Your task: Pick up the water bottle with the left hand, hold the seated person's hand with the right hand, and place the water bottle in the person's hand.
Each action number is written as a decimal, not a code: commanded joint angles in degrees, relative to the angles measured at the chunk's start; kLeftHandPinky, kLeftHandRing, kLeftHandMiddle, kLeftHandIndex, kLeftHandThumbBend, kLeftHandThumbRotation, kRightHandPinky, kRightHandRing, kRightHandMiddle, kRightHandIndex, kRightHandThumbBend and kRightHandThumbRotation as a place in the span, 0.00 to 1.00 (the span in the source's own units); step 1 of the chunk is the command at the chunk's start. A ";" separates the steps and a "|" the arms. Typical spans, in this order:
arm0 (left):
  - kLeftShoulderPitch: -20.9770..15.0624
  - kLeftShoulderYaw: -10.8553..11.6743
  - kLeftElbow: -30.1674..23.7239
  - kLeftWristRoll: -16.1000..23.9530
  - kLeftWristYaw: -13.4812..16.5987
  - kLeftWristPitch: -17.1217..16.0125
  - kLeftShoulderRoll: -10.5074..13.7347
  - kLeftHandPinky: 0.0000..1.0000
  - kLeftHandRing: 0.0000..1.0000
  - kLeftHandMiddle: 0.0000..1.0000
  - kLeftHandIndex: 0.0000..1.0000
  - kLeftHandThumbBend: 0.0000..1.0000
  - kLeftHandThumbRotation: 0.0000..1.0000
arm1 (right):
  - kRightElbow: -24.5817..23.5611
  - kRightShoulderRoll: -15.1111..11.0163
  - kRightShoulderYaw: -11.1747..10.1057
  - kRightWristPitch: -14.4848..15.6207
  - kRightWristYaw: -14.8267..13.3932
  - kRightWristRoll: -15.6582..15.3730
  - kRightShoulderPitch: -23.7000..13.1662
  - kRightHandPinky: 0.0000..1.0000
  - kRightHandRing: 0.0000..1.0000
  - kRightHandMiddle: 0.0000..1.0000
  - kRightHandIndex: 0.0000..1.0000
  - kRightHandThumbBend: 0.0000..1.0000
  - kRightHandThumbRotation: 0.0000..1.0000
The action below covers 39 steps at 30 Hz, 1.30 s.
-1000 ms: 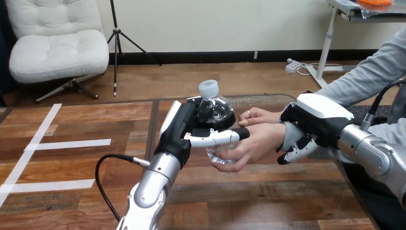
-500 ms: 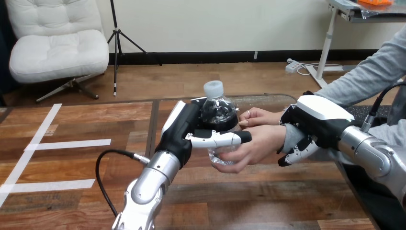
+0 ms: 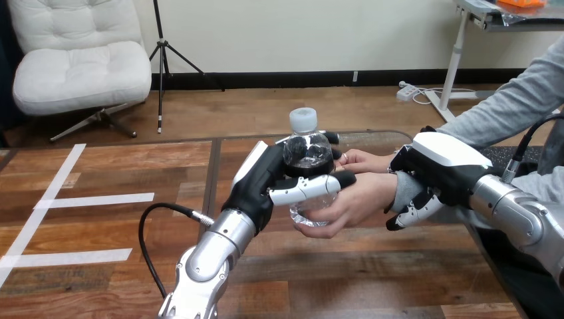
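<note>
Wooden table [image 3: 372, 266] is lying nearest, with a silver forearm slanting over it from 6 o'clock. The robot's left hand [image 3: 263, 186] is wrapping its fingers and thumb round the clear plastic water bottle with a white cap [image 3: 307, 163], which is standing upright at centre. The person's hand [image 3: 356, 203] is cupping the bottle's base from 3 o'clock. Toward 3 o'clock, the robot's right hand [image 3: 435, 166] is clasping the person's grey-sleeved wrist [image 3: 401, 189], fingers curling beneath it. The person's other hand [image 3: 362, 159] is sitting just behind, toward 12 o'clock.

water bottle [image 3: 307, 158] in person's hand [image 3: 359, 199], above table [image 3: 372, 269]
</note>
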 commanded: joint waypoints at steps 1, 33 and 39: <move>-4.23 -0.28 0.53 0.17 0.21 -1.82 0.84 0.98 0.98 0.97 0.97 1.00 0.84 | -2.26 0.06 -2.25 -0.97 -1.39 1.76 -2.01 0.19 0.22 0.27 0.28 0.74 0.00; -2.26 0.82 -1.57 -0.57 0.54 -3.82 3.02 1.00 1.00 1.00 1.00 1.00 1.00 | -2.19 0.15 -2.37 -1.43 -1.73 1.92 -1.68 0.18 0.22 0.27 0.28 0.75 0.00; -1.43 1.20 -2.69 -0.92 0.67 -4.50 3.84 1.00 1.00 1.00 1.00 1.00 1.00 | -2.25 0.18 -2.50 -1.23 -1.52 2.09 -1.64 0.18 0.21 0.26 0.27 0.75 0.00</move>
